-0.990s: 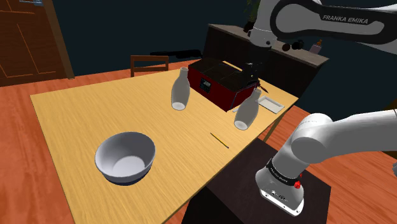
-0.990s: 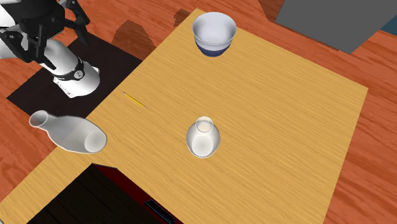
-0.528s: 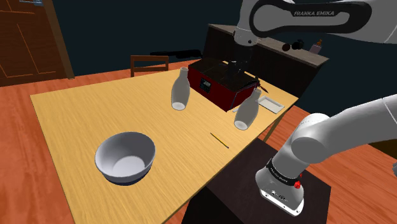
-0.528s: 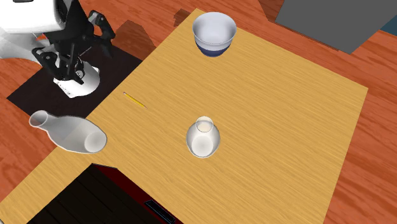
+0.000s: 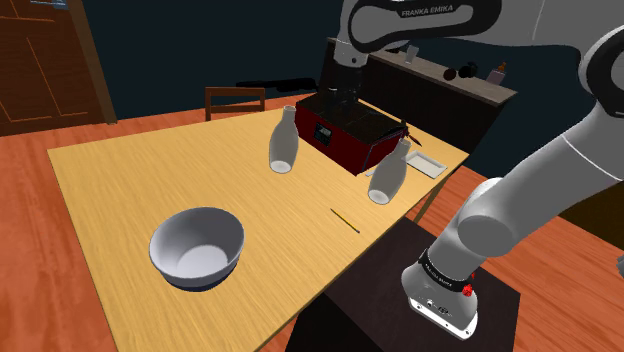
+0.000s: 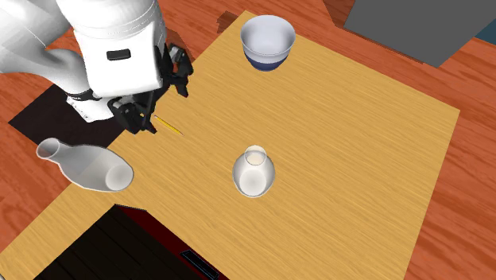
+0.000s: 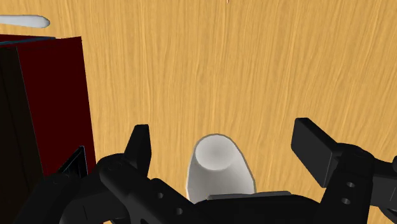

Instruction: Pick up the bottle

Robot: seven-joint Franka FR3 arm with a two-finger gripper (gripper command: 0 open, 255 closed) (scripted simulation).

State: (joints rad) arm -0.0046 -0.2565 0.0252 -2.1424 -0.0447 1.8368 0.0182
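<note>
The arm has swung toward the shoulder view's left, bringing the gripper (image 5: pixel 349 95) (image 6: pixel 155 99) (image 7: pixel 226 145), jaws wide open, high over the white bottle (image 5: pixel 283 140) (image 6: pixel 254 171) (image 7: pixel 219 167) standing mid-table near the dark red box (image 5: pixel 345 130). A descent looks next. A bowl (image 5: pixel 197 247), pencil (image 5: pixel 345 221) and second bottle (image 5: pixel 388 172) share the pale wooden table (image 5: pixel 150 170), with reddish floor (image 5: pixel 25 215) around.

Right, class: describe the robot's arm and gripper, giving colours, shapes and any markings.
The arm is glossy white, rounded segments with dark joints; a dark band reads FRANKA EMIKA. A black ring and red dot mark its base. The gripper is all black, with two blocky fingers.
</note>
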